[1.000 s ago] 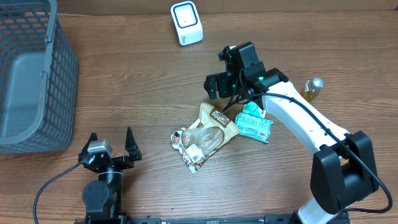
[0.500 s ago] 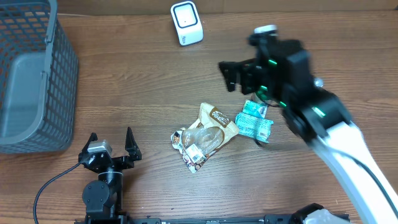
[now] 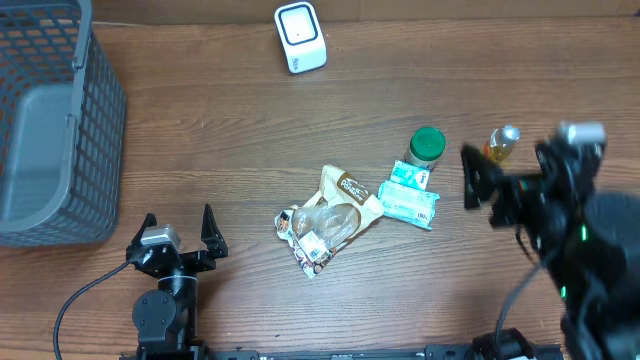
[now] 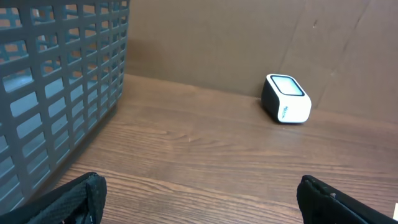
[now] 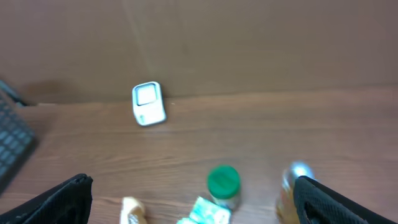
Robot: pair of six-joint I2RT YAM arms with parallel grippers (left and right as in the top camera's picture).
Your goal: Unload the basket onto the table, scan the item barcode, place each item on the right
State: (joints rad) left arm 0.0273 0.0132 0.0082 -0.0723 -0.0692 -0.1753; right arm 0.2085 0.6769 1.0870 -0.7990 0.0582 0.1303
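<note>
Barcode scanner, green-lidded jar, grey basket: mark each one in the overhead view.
barcode scanner (image 3: 300, 38), overhead view, on its white top face.
green-lidded jar (image 3: 427, 144), overhead view, on the green lid.
grey basket (image 3: 100, 125), overhead view, on the mesh wall nearest the scanner.

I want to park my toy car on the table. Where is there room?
Bare wood lies between the basket and the scanner, down to the snack bags. The front strip between the left gripper and those bags is bare too. Crowded: the bags, teal packet, green-lidded jar and bottle sit close together.
</note>
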